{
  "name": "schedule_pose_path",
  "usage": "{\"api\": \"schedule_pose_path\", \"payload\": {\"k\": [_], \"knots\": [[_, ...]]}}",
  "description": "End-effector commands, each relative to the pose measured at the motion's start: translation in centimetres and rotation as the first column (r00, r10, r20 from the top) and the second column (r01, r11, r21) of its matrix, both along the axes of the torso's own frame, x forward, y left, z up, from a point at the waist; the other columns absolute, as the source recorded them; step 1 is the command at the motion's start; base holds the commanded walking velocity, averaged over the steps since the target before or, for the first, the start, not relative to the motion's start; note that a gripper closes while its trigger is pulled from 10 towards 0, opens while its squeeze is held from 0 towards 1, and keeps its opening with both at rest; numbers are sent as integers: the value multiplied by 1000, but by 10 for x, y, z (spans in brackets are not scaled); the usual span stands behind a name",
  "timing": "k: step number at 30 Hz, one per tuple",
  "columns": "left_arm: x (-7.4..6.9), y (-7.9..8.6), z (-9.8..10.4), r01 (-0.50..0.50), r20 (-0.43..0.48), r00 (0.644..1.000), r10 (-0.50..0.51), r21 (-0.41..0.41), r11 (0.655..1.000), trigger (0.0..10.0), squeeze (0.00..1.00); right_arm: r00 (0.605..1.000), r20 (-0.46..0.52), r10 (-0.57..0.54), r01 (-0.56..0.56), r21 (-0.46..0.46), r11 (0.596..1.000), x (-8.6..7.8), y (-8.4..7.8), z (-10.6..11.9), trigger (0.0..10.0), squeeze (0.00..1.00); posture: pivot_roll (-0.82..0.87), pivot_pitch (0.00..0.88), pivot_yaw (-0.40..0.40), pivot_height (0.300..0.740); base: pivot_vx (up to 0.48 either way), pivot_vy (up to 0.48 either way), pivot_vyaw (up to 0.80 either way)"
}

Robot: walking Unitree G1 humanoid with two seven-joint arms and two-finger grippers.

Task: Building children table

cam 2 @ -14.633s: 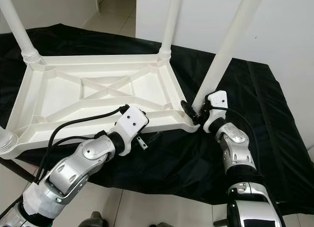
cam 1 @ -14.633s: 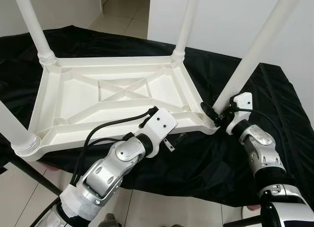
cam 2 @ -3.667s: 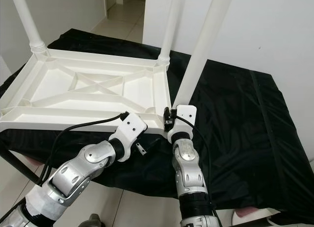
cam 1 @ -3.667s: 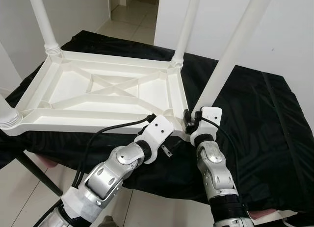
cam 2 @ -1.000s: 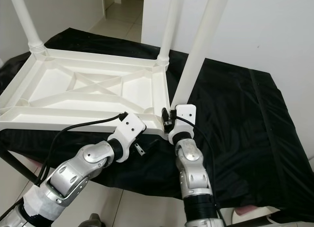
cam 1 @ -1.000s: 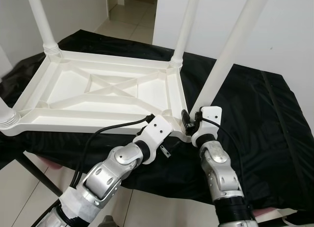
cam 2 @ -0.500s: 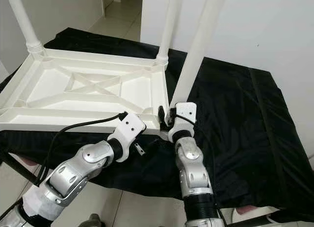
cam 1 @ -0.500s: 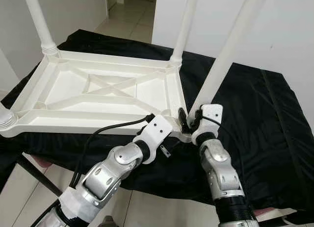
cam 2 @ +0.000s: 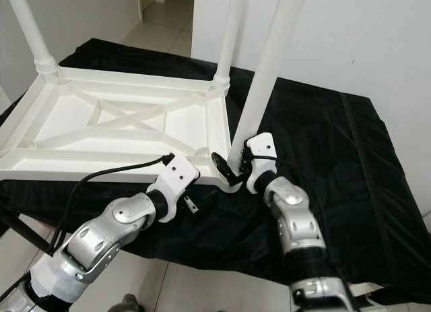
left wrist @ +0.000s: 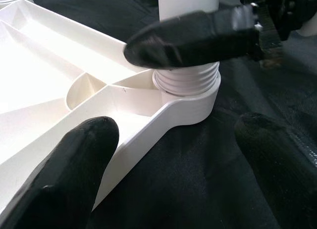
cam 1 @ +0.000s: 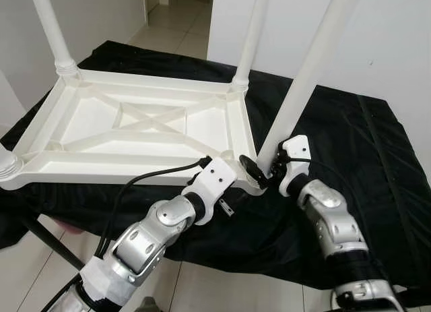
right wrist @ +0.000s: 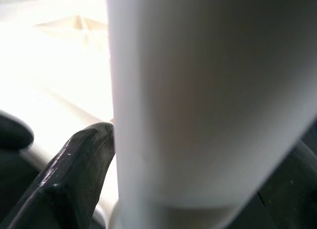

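On black cloth [cam 1: 350,137], one upturned table [cam 1: 135,133] (four legs), right claw [cam 1: 264,168] around the near leg [cam 1: 303,83], left claw [left wrist: 168,135] apart.

Support surface draped in a black cloth [cam 1: 350,143], wrinkled, hanging over the near edge; a dark leg [cam 1: 40,238] of the support shows under its left side. Pale tiled floor [cam 1: 27,271] below and through the doorway behind. Directly on the cloth: white plastic table top [cam 1: 135,127] lying upside down, ribbed underside up with an X brace, its near left corner over the cloth. Right half of the cloth bare. White legs [cam 1: 306,69] stand up from the top's corners.
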State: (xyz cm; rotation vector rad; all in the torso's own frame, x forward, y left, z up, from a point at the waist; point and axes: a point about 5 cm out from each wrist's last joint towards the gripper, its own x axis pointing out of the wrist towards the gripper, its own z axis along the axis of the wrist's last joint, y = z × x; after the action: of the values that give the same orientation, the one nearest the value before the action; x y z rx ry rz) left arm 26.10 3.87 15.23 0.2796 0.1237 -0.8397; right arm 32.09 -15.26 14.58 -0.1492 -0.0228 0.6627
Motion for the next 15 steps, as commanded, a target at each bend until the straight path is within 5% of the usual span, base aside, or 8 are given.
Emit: {"api": "schedule_pose_path", "payload": {"k": [1,5,7,8,9,15], "knots": [[-3,-3,0,103,-32,994,-102,4,995,10000,0,997,-23,76,-77,-15,997,0,4,-6,10000,0,161,31,-76,740,0,0,0],[-3,-4,0,102,-30,994,-102,3,995,10000,0,992,-35,117,-118,-27,993,1,4,-9,10000,0,163,29,-78,740,0,0,0],[-3,-4,1,101,-30,994,-101,0,995,10000,0,987,-49,150,-152,-41,988,5,3,-12,2941,0,167,29,-80,740,0,0,0],[-3,-4,1,101,-30,994,-101,0,995,10000,0,987,-49,150,-152,-41,988,5,3,-12,2941,0,167,29,-80,740,0,0,0],[-3,-4,0,100,-31,995,-100,0,995,10000,0,984,-61,169,-171,-30,985,6,3,-13,0,0,171,30,-81,740,0,0,0],[-3,-4,0,98,-32,995,-98,1,995,10000,0,981,-75,181,-183,-21,983,6,2,-14,0,0,171,30,-81,740,0,0,0]]}}
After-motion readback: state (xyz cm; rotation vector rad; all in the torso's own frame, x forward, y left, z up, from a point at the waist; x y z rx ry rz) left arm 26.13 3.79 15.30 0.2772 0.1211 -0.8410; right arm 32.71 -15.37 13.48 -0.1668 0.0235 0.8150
